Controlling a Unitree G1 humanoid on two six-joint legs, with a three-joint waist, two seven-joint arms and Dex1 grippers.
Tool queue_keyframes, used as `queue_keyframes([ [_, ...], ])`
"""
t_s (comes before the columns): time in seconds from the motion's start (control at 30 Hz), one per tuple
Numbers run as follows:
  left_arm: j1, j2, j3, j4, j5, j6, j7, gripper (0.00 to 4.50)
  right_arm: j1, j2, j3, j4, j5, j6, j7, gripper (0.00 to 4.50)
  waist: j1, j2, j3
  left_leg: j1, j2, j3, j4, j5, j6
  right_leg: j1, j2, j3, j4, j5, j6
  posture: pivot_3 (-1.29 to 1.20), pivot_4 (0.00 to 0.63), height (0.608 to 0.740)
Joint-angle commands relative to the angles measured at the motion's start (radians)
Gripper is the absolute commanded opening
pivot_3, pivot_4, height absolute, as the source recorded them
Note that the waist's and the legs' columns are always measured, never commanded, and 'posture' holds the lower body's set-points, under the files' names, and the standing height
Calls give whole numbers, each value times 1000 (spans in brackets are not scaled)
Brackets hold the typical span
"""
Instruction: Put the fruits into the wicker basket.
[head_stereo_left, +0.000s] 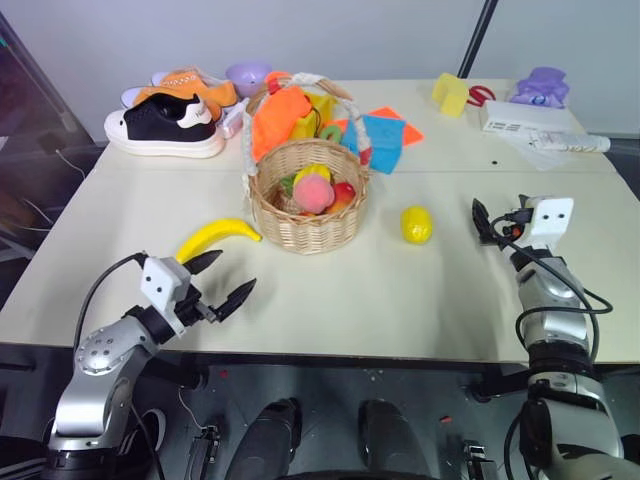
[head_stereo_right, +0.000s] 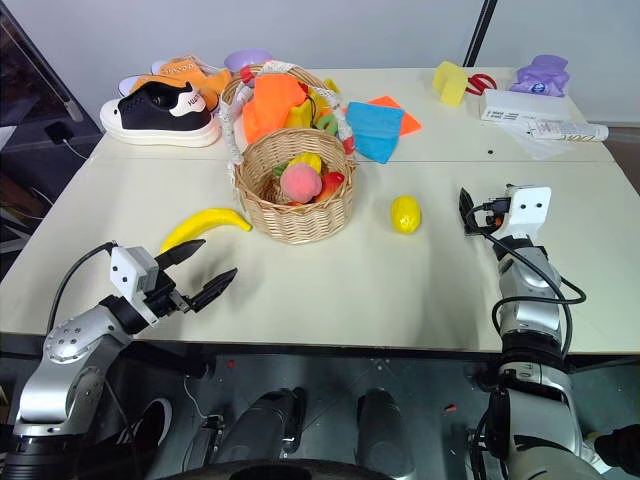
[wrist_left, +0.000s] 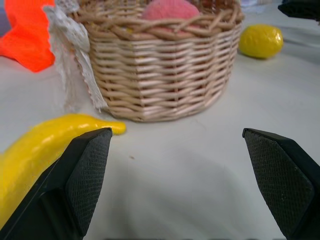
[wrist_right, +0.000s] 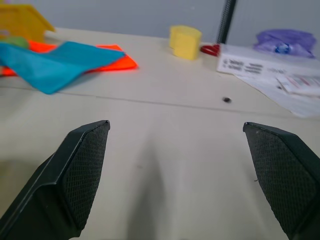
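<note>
Banana (head_stereo_left: 217, 238) & lemon (head_stereo_left: 416, 224) on tabletop (head_stereo_left: 330, 290), outside wicker basket (head_stereo_left: 307, 205).
Left fingers (head_stereo_left: 203, 262) wide, lower left; right fingers (wrist_right: 80, 170) wide, both empty.

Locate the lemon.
In the left eye view the lemon lies on the table, right of the wicker basket, apart from it, left of the right tool.

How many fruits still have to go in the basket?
Two. The pink peach and some red pieces already sit in the wicker basket. The banana lies on the table on the basket's left and the lemon on its right. Nothing is in hand: the left gripper near the banana and the right gripper near the lemon are both open and empty.
</note>
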Motion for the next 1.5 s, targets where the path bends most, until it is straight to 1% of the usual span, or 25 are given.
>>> queue_keyframes([
  [0.03,5,17,71,-47,-77,-12,-28,4500,74,8,14,-218,67,39,68,4458,1,0,0,0,0,0,0,0,0,0,0,0,0,0,0,0,150,740],
  [0.1,12,29,96,-62,-118,4,-46,4500,127,14,25,-327,88,85,77,4458,1,0,0,0,0,-1,-1,0,0,0,0,0,0,1,2,0,150,740],
  [0.17,17,56,119,-49,-146,15,-83,4500,221,28,63,-487,99,169,69,4458,2,0,0,0,0,-1,-1,0,0,-1,0,0,0,1,1,0,150,740],
  [0.23,9,80,132,-5,-150,-3,-119,4500,337,43,108,-668,103,248,48,4458,3,0,0,0,0,-1,-1,0,0,-1,0,0,0,-1,-1,0,150,740],
  [0.3,2,93,134,24,-150,-14,-144,4500,406,52,127,-773,103,293,29,4458,4,0,0,0,0,-1,-1,0,0,-1,0,0,0,-1,-1,0,150,740],
  [0.43,-13,89,148,57,-164,-27,-167,4500,525,69,132,-891,60,318,-22,4458,5,0,0,-1,0,-1,0,-1,0,0,-1,0,-1,-1,-2,0,150,740],
  [0.53,-19,93,151,49,-183,-24,-185,4500,528,86,138,-919,55,349,-61,4458,2,0,0,-1,0,-1,0,-1,-1,-1,-1,0,-1,-1,-2,0,150,740],
  [0.67,-33,110,152,61,-189,-11,-196,4500,488,93,149,-923,43,394,-91,4458,3,0,0,-1,1,-1,-1,-1,0,-1,0,0,-1,-1,-2,0,150,740],
  [0.77,-46,124,150,47,-205,7,-205,4500,395,81,170,-931,38,543,-139,4458,3,0,0,-1,1,-1,-1,0,0,-1,0,0,-1,-1,-2,0,150,740],
  [0.97,-55,133,140,15,-217,44,-201,4500,164,8,246,-881,-28,783,-158,4458,3,0,0,-1,1,-1,-1,0,0,-2,0,0,-1,-1,-2,0,150,740],
  [1.03,-59,127,133,7,-207,45,-192,4500,79,22,223,-840,4,892,-175,4458,4,0,0,-2,1,-1,-1,0,0,-2,0,0,-1,-1,-2,0,150,740],
  [1.1,-56,113,122,-2,-197,38,-180,4500,0,11,234,-805,18,1017,-167,4458,5,0,0,-2,0,-1,-1,0,0,-2,-1,-1,-1,-1,-2,0,150,740],
  [1.2,-42,98,111,-9,-190,33,-169,4500,-77,34,219,-769,44,1168,-176,4458,4,0,0,-2,0,-1,-1,0,0,-2,-1,-1,-1,-1,-2,0,150,740],
  [1.33,-27,88,105,-18,-180,27,-159,4500,-147,51,210,-710,39,1248,-195,4458,2,0,0,-2,0,-1,-2,0,0,-3,-1,-1,-1,-1,-2,0,150,740],
  [1.4,-23,85,105,-26,-180,29,-154,4500,-158,45,225,-682,26,1251,-194,4458,3,0,0,-2,0,-1,-2,0,0,-3,-1,-1,-1,-1,-2,0,150,740],
  [1.5,-17,81,103,-34,-175,28,-146,4500,-154,63,231,-649,24,1256,-197,4458,2,0,0,-2,0,-1,-2,0,0,-3,-1,-1,-1,-1,-2,0,150,740],
])
